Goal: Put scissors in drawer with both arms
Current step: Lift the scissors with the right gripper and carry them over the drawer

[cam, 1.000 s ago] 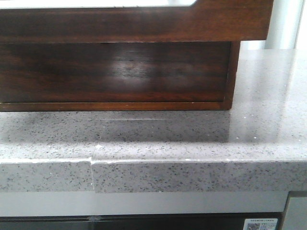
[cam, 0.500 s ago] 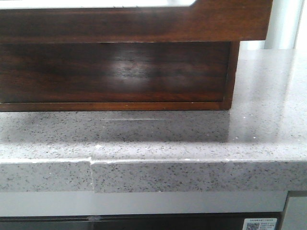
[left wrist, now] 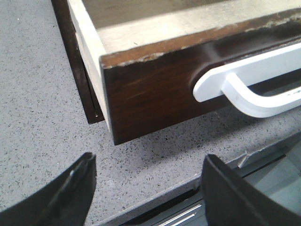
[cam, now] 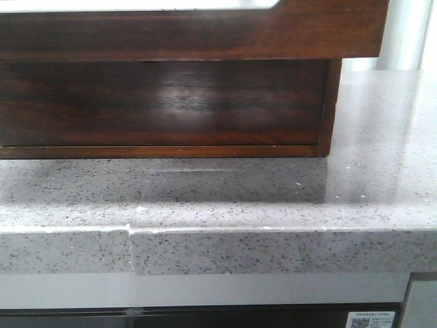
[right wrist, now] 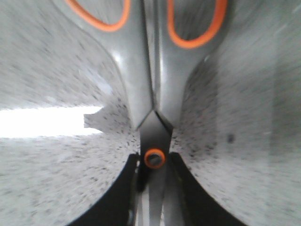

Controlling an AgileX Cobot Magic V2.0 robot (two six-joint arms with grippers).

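Between right hand [right wrist: 153,188] fingers, gripped scissors [right wrist: 150,89]; left hand [left wrist: 150,188] wide open near drawer [left wrist: 155,89].

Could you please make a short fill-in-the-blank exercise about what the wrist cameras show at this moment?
1. The right gripper is shut on a pair of ____.
2. The handle loops of that tool are lined in the colour ____.
3. The drawer near the left gripper has a handle of the colour ____.
4. The left gripper's jaws are ____ and hold nothing.

Missing words: scissors; orange; white; open
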